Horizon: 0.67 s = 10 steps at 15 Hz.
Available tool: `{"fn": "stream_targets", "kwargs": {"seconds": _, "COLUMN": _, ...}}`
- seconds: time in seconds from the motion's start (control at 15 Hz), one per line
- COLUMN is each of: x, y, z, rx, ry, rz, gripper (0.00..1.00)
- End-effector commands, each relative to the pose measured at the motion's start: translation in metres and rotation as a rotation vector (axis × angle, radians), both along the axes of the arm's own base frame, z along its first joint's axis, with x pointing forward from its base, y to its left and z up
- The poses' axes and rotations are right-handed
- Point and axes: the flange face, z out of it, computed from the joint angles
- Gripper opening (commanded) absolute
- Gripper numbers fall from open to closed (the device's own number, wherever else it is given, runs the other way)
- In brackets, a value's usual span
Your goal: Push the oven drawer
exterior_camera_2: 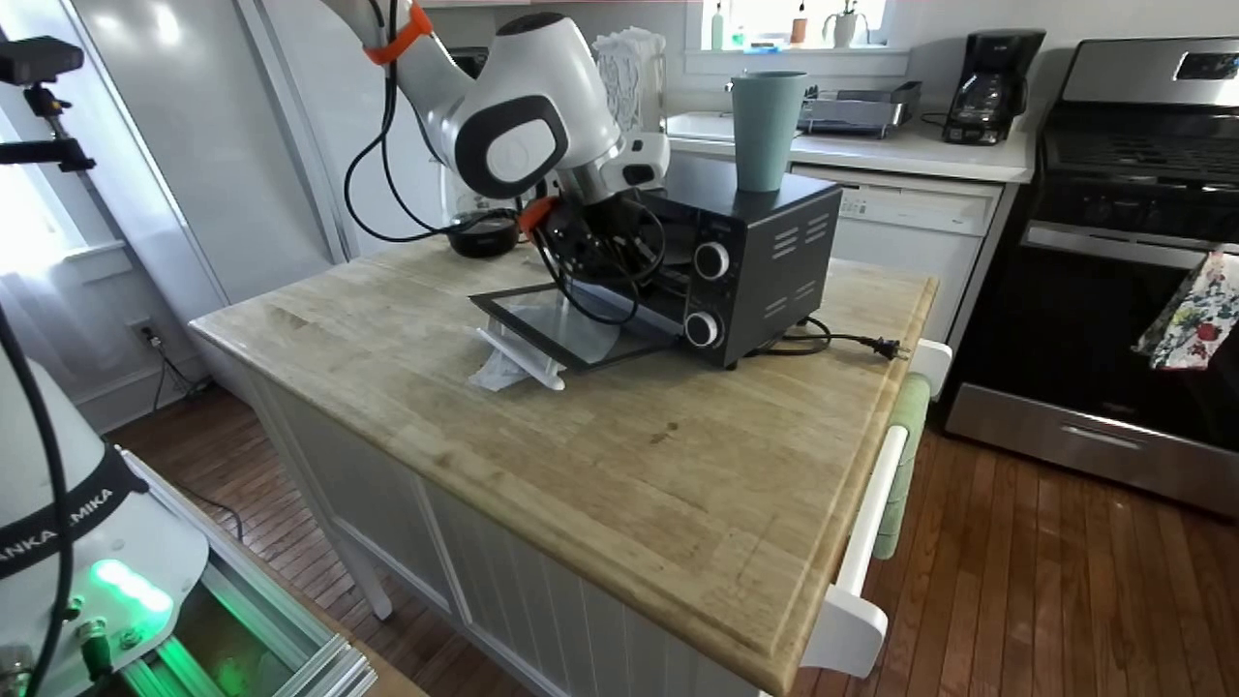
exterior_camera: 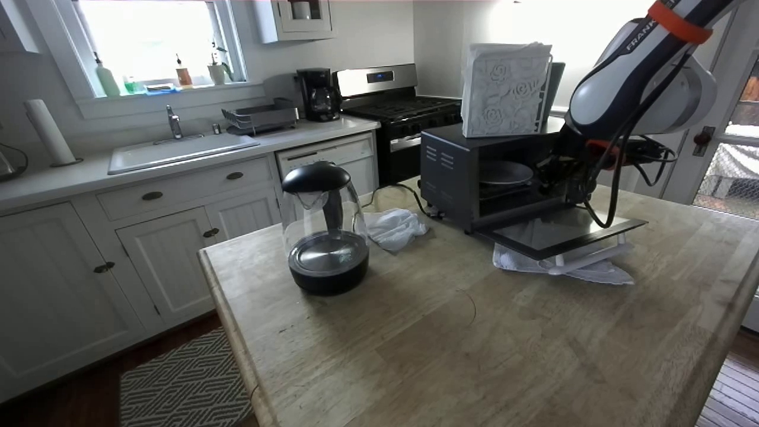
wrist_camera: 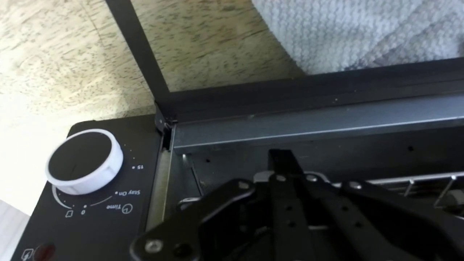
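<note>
In an ext. view, the small blk toaster oven [exterior_camera: 447, 184] sits on the wood counter [exterior_camera: 427, 344], and its oven drawer [exterior_camera: 557, 233], a flat dark-framed glass panel w/ a white handle [exterior_camera: 593, 259], is folded down out front, over a pale cloth [exterior_camera: 517, 261]. Arm [exterior_camera: 628, 89] reaches down to the oven mouth; a round dark dish [exterior_camera: 504, 172] shows inside. A white floral holder [exterior_camera: 504, 92] stands up top, and a glass kettle [exterior_camera: 328, 246] is well apart on the counter. In an ext. view, a green-grey cup [exterior_camera_2: 767, 136] stands upright on the oven, 2 white-rimmed knobs [exterior_camera_2: 713, 260] are on its front, and a blk plug [exterior_camera_2: 883, 347] lies on the counter near it. Wrist view: gripper [wrist_camera: 284, 159], fingers together, is over the oven mouth, inboard of the drawer's inner edge; wire rack [wrist_camera: 411, 178] is just beside the tips, contact unclear. Cloth shows thru the glass.
</note>
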Motion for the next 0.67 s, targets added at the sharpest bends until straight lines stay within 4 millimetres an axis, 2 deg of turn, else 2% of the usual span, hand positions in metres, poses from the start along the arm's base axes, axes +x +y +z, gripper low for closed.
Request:
{"fn": "stream_targets", "kwargs": {"seconds": 0.0, "x": 0.0101, "y": -0.0043, "z": -0.0013, "rx": -0.044, "ry": -0.058, "rz": 0.043, "gripper": 0.00}}
{"fn": "stream_targets", "kwargs": {"seconds": 0.6, "x": 0.0042, "y": 0.0050, "z": -0.0109, "rx": 0.042, "ry": 0.003, "rz": 0.042, "gripper": 0.00}}
